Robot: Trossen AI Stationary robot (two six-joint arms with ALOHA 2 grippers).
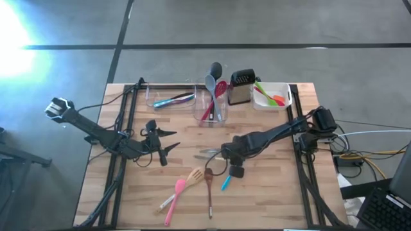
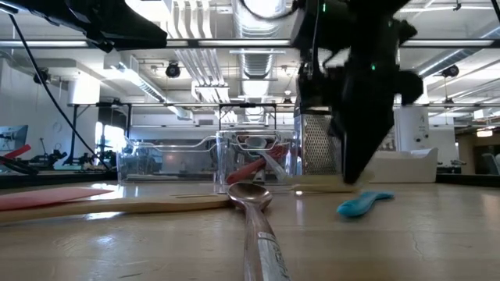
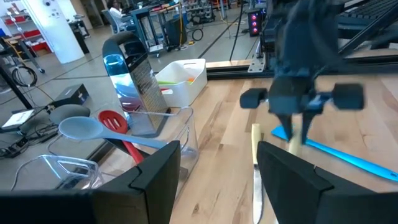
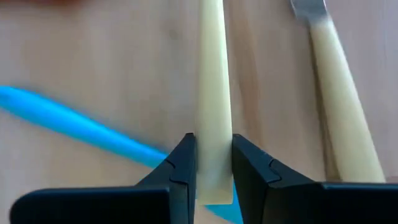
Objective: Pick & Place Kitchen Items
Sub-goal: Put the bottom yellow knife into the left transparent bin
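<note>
Two yellow-handled knives (image 1: 209,153) lie side by side mid-table. My right gripper (image 4: 211,168) stands over them (image 1: 226,154), shut on one cream handle; the second knife (image 4: 341,118) lies beside it. A blue utensil (image 1: 226,184) lies under the held handle's end. A wooden spatula (image 1: 193,176), a wooden spoon (image 1: 209,186) and a pink spatula (image 1: 173,197) rest flat near the near edge. My left gripper (image 3: 217,180) hovers open left of centre (image 1: 164,142), touching nothing. My right gripper pinches the knife's cream handle (image 4: 212,124) near its free end between its two fingers (image 4: 184,169). The fingers come from above, pointing down, and lie across the handle. The low view shows the fingertips at table height; I cannot tell whether the knife is lifted.
A clear tub (image 1: 221,115) at centre far holds a black ladle, a grey spoon and a red spoon. A second clear tub (image 1: 154,97) holds blue and purple utensils. A steel grater (image 1: 241,86) and a white tub (image 1: 286,96) with green-orange tools stand far right.
</note>
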